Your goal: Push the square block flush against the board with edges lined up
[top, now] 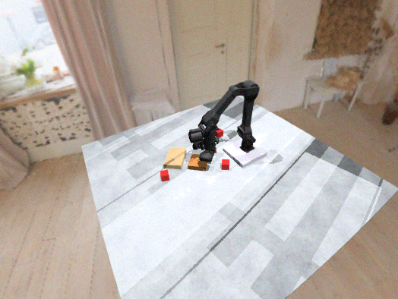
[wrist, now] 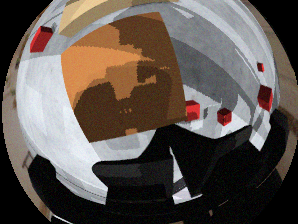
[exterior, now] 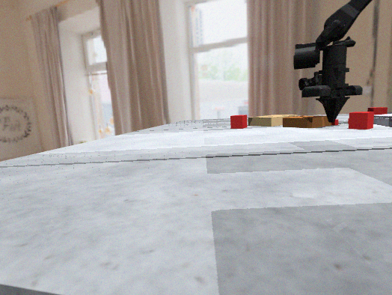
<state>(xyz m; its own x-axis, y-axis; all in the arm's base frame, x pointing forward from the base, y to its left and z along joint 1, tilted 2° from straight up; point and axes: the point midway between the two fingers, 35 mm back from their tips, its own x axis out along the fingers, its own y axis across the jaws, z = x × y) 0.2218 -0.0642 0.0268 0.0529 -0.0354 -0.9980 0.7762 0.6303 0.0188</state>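
The orange-brown square block (top: 197,163) (exterior: 304,122) (wrist: 100,62) lies flat to the right of the light tan board (top: 175,156) (exterior: 266,121) (wrist: 95,13) in the top and exterior views. A narrow strip of table shows between them in the top view and the wrist view, and the block looks slightly turned relative to the board. My gripper (top: 206,158) (exterior: 332,121) (wrist: 164,125) is shut and empty. Its tips are low, at or very near the block's side away from the board. Whether they touch it I cannot tell. The gripper covers part of the block in the top view.
A red cube (top: 165,175) (exterior: 239,121) sits near the board's front left. Another red cube (top: 225,165) (exterior: 360,120) sits right of the block. More red cubes are behind the gripper, one of them (top: 219,133) farther back. The white arm base (top: 243,161) is at the right.
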